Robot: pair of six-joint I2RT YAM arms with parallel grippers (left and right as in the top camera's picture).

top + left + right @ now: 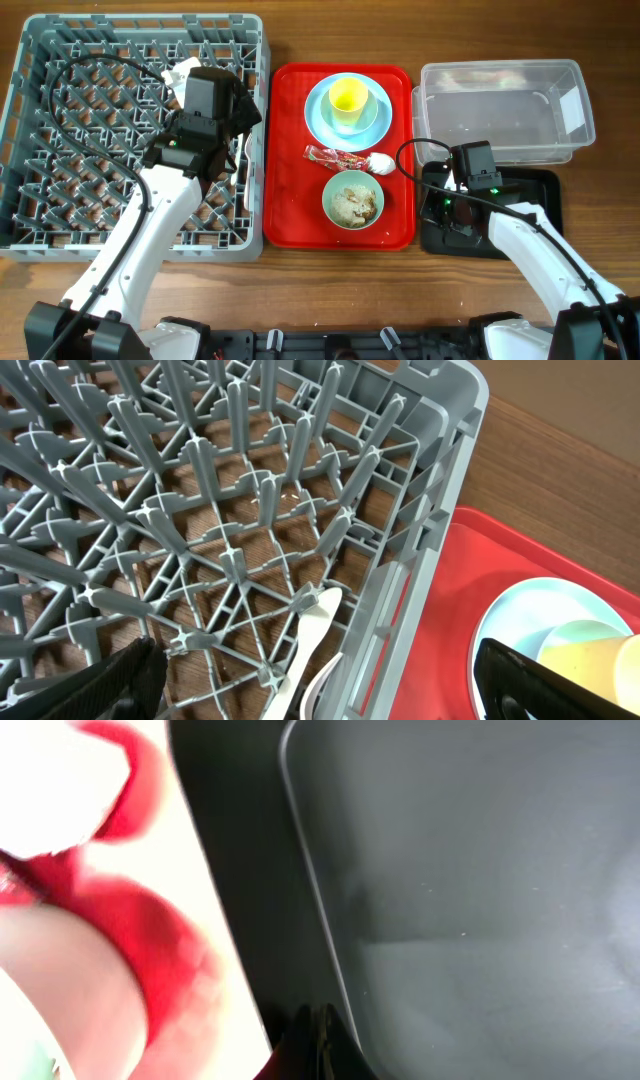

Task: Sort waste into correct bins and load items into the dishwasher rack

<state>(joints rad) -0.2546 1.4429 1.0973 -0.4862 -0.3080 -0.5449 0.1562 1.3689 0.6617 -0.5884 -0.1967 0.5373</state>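
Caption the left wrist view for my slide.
White utensil lies in the grey dishwasher rack by its wall; alongside, the red tray holds the blue plate and yellow cup.

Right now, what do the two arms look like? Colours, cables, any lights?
Both alike: white shells on the long links of the left arm and right arm, black housings at joints and wrists. A thin black cable loops off each. Small green lights glow at the right wrist. The left fingers are matte black. No markings readable.
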